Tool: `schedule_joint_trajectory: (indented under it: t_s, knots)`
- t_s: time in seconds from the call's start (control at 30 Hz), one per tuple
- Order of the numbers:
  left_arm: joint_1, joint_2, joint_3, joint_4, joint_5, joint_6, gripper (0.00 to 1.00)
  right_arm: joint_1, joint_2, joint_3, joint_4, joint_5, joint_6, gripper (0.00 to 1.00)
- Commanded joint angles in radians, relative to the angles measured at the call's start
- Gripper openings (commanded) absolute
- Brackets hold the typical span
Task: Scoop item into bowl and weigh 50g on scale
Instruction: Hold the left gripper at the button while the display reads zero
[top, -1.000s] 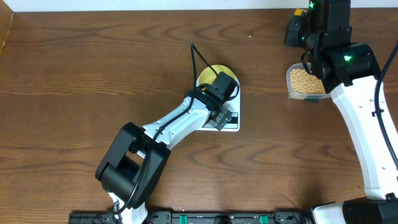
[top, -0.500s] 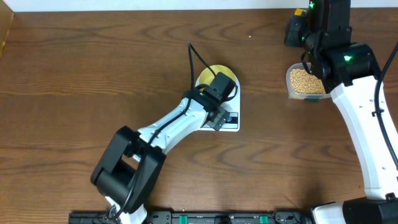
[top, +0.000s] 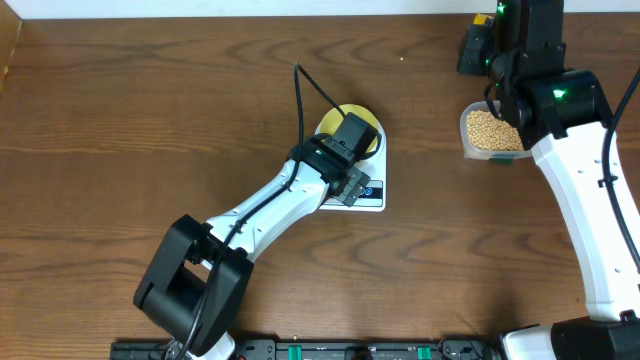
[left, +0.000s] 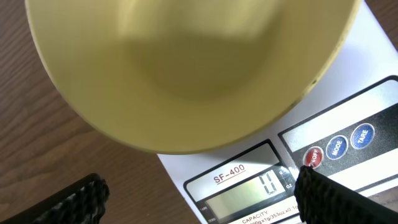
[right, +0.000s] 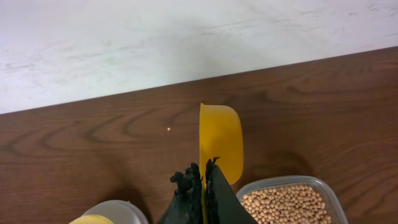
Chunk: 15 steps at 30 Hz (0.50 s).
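Hovering low over the scale (left: 360, 74), the left tool (left: 199, 186) stands with its jaws fully apart and has hold of nothing. Its two fingers flank the display (left: 239, 199). The bowl (left: 186, 68) sits upright on the scale platform and appears empty. The display seems to read zero, though the digit is small.

The right tool (right: 203, 180) is closed tight on the handle of the yellow scoop (right: 219, 140). The scoop runs straight out ahead of this tool, its long axis in line with the fingers and its cup turned on edge. No beans show in it. The beans (right: 286, 204) lie in the clear tub (right: 280, 182), just beside the scoop and below it, on its right in the wrist view.

Judgement: scooping is not yet done. The right arm is much the nearer to the tub, and the left arm is the nearer to the bowl. On the counter (top: 150, 120) the bowl lies well apart from the tub, toward the robot's left. A loaded scoop would therefore have to travel leftward and be kept level.

Risk: the left tool above the bowl may obstruct the pour.
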Motion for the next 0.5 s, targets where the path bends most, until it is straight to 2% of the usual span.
schedule_joint_trajectory:
  t_s: [0.0,0.47]
  knots:
    - [0.004,0.010,-0.008,-0.002,-0.013,-0.005,0.98,0.002,-0.014,0.014,-0.001,0.009,-0.005,0.01]
    - [-0.031,0.046,-0.008,0.020,-0.012,-0.006,0.98,0.002,-0.014,0.014,-0.001,0.009,-0.005,0.01]
